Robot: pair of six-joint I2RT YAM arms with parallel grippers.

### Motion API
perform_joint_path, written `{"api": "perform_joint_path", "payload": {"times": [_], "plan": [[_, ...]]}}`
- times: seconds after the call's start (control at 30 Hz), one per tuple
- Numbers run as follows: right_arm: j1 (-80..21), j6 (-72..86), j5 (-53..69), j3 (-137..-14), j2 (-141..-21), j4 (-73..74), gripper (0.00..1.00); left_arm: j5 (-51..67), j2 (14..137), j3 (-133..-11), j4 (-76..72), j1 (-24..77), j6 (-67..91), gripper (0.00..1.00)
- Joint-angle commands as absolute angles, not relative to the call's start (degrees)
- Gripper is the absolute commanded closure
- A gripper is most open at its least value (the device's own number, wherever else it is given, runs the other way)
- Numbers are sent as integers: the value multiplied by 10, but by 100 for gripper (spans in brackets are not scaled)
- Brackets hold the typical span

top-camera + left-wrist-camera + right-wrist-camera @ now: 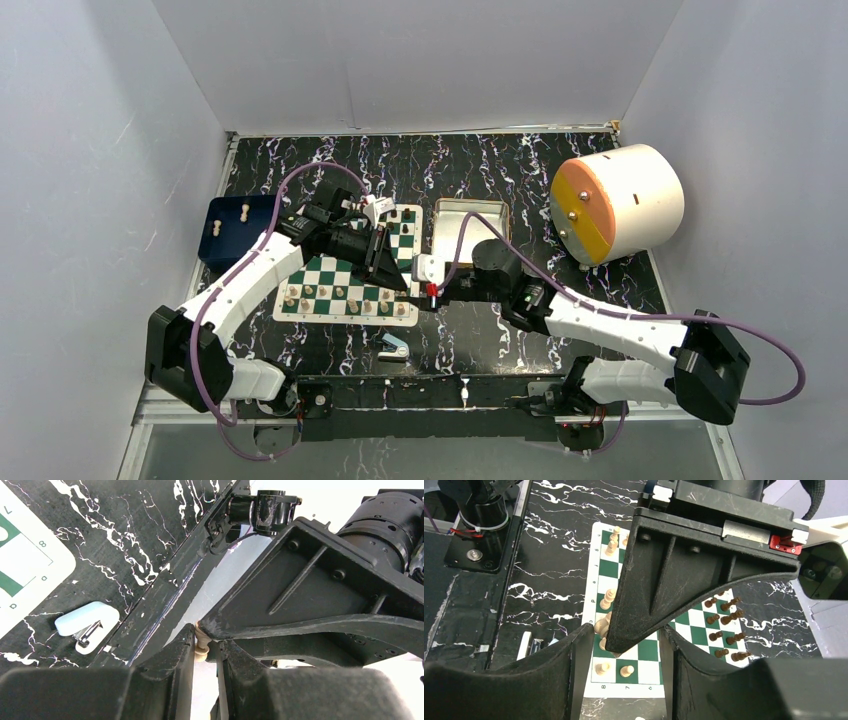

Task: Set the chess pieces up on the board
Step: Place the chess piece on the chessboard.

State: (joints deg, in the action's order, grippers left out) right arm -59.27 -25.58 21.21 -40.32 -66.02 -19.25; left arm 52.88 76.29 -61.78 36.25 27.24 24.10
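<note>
The green and white board point(330, 272) lies left of centre, with pale pieces along its near edge and dark pieces at its far side. In the right wrist view the board point(644, 652) shows pale pieces point(626, 670) and dark pieces point(723, 620). My left gripper point(388, 272) hangs over the board's right near corner. In the left wrist view it point(205, 642) is shut on a pale piece point(201, 644). My right gripper point(425, 290) is open just right of it. In its wrist view its jaws point(624, 635) stand wide apart, with the left gripper's black finger point(684, 570) in front of them.
A dark blue tray point(222, 240) with two pale pieces sits left of the board. A silver tin point(468, 225) stands right of it, and a big white cylinder with an orange face point(615, 205) lies at the far right. A blue-and-white stapler-like object point(393, 347) lies near the front edge.
</note>
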Motion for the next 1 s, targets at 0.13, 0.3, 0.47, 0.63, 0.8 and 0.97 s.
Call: {"api": "perform_joint_path", "payload": {"times": [0.13, 0.3, 0.47, 0.63, 0.8, 0.97], "plan": [[-592, -248, 228, -395, -648, -237, 40, 568, 753, -646, 354, 280, 246, 94], [-592, -244, 220, -383, -636, -234, 42, 569, 750, -642, 352, 280, 247, 94], [-592, -222, 214, -369, -628, -250, 54, 570, 749, -637, 347, 281, 250, 94], [-592, -213, 205, -353, -619, -279, 65, 570, 747, -637, 345, 281, 252, 95], [-592, -207, 207, -353, -627, -291, 71, 570, 748, -634, 342, 281, 257, 95], [-592, -198, 211, -352, -634, -308, 76, 572, 748, -637, 339, 281, 258, 95]]}}
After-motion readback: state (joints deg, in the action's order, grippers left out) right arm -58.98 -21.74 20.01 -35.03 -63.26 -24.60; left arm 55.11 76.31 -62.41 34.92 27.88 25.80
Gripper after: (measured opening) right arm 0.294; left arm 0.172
